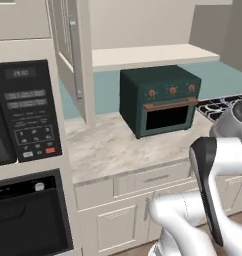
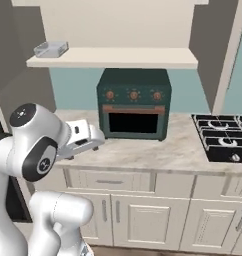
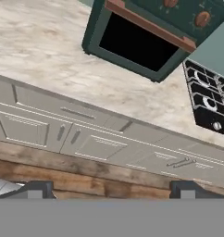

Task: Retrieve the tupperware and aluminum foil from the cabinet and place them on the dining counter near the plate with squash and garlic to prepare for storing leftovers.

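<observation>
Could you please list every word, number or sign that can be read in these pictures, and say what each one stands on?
Microwave display: pale digits, too blurred to read for certain.
Microwave keypad: rows of button labels, too small and blurred to read.
Toaster oven knobs: no markings that can be made out.
Stove knobs: no legible marks.
Nothing else bears text.

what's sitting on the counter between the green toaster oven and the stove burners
Nothing. In the right base view, the marbled counter is bare between the toaster oven and the stove burners; the hand view agrees.
</observation>
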